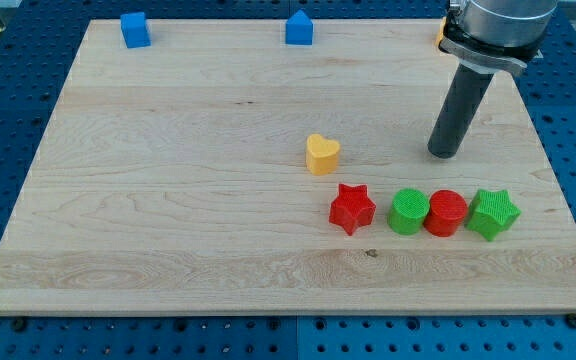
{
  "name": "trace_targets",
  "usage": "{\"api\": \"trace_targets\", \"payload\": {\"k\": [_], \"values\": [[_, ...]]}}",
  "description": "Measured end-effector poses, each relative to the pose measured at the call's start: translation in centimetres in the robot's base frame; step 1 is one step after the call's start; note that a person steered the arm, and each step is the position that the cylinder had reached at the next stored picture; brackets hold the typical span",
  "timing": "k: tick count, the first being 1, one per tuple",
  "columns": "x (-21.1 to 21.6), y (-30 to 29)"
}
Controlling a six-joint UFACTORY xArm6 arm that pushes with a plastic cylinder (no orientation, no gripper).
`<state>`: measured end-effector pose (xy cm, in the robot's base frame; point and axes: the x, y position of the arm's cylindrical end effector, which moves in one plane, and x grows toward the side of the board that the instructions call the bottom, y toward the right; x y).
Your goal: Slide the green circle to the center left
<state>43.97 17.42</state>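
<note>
The green circle is a round green block at the view's lower right. It touches a red round block on its right. A green star sits right of that. A red star lies just left of the green circle. My tip rests on the board above the green circle, slightly to its right, with a gap between them.
A yellow heart lies above and left of the red star. A blue cube and a blue house-shaped block stand at the board's top edge. An orange block peeks out behind the arm at the top right.
</note>
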Motion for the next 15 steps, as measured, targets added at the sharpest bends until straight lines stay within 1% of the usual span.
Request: {"api": "trace_targets", "payload": {"k": [1,2,3,4,5,6,7,8,9,11,12,14,15], "values": [[-0.3,0.1],[1.9,4.8],[6.8,9.8],[13.1,11.4],[15.9,6.8],[15.8,0.7],[15.7,0.0],[12.9,-1.0],[11.3,-2.5],[10.7,-6.4],[8.9,-6.6],[2.4,-6.9],[-0.4,-8.6]]}}
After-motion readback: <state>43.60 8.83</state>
